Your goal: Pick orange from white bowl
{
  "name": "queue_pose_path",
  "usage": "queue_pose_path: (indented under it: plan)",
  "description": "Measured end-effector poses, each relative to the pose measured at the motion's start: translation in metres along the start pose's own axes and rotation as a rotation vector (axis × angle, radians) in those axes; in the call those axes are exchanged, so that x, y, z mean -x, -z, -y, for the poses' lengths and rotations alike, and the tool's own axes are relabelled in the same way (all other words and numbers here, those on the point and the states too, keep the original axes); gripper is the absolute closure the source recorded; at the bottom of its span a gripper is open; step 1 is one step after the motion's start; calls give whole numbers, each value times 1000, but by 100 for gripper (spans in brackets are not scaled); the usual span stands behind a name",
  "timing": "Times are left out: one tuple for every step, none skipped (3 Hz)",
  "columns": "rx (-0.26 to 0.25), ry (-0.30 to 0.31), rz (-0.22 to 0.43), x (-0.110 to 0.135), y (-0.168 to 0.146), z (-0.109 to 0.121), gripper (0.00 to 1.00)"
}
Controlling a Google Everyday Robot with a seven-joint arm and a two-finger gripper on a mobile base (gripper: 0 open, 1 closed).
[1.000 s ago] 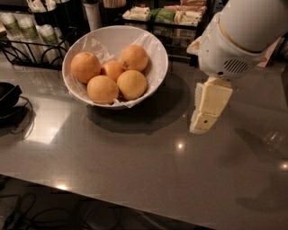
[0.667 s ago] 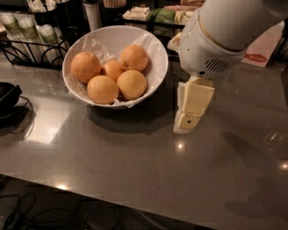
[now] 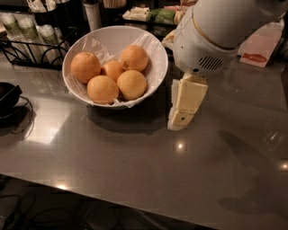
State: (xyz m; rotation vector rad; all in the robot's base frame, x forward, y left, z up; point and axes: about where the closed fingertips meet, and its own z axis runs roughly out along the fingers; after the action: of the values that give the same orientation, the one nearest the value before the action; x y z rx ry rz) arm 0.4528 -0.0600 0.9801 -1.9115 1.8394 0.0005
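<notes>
The white bowl (image 3: 155, 48) with a crinkled paper liner stands on the grey counter at the back left. It holds four large oranges: one at the left (image 3: 85, 66), one at the back (image 3: 133, 57), one at the front left (image 3: 102, 89) and one at the front right (image 3: 132, 84). A smaller orange (image 3: 112, 69) sits in the middle. My gripper (image 3: 182, 108) hangs under the big white arm housing (image 3: 216, 36), pointing down just to the right of the bowl, close to its rim, well above the counter. It holds nothing that I can see.
A black wire rack with cups (image 3: 27, 33) stands at the back left. A black object with a cable (image 3: 8, 96) lies at the left edge. A white bag with a red mark (image 3: 258, 49) and packets (image 3: 155, 13) are at the back.
The arm and gripper have moved left across the counter, from well right of the bowl to right beside its rim. The oranges and bowl have not moved.
</notes>
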Motion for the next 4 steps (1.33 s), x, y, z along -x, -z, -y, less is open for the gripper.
queue_pose_path:
  plan:
    - [-16,18,119,30,-19,27,0]
    - [-20,44,238,69,-36,58,0]
    - [-20,69,294,94,-44,69,0]
    - [-20,69,294,94,-44,69,0]
